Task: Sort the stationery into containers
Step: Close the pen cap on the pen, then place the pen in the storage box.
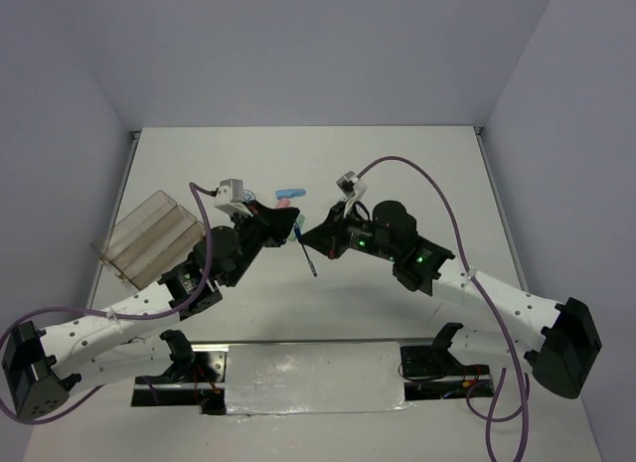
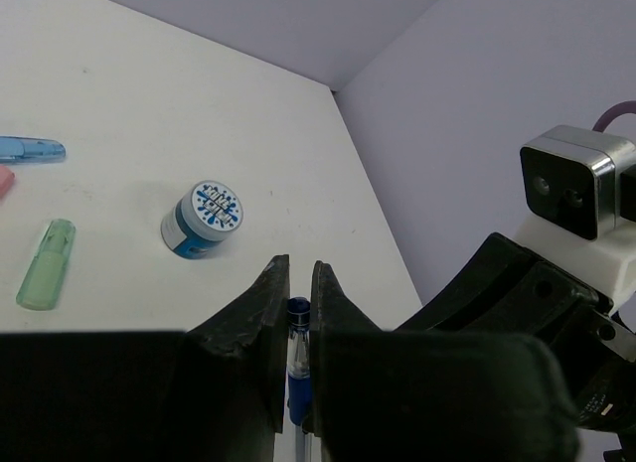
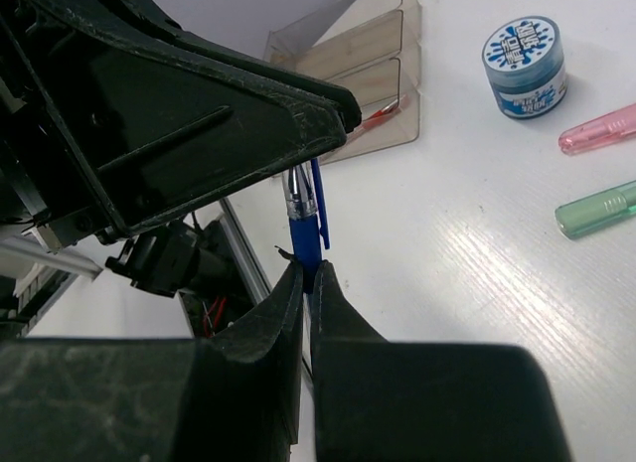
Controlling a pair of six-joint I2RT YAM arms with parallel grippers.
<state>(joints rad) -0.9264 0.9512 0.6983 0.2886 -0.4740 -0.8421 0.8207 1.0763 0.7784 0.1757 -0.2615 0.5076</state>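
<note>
Blue pen (image 2: 298, 371) apparently tight in the left tool (image 2: 299, 267); patterned disc (image 2: 204, 218) and green capsule (image 2: 46, 264) beyond.

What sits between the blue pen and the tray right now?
No loose item shows there; only the left arm lies on that line to the tray. Left gripper and right gripper both clamp the blue pen.

White arms (image 1: 109, 318), black grippers (image 2: 298, 278) (image 3: 306, 275), purple cables (image 1: 397, 159)
</note>
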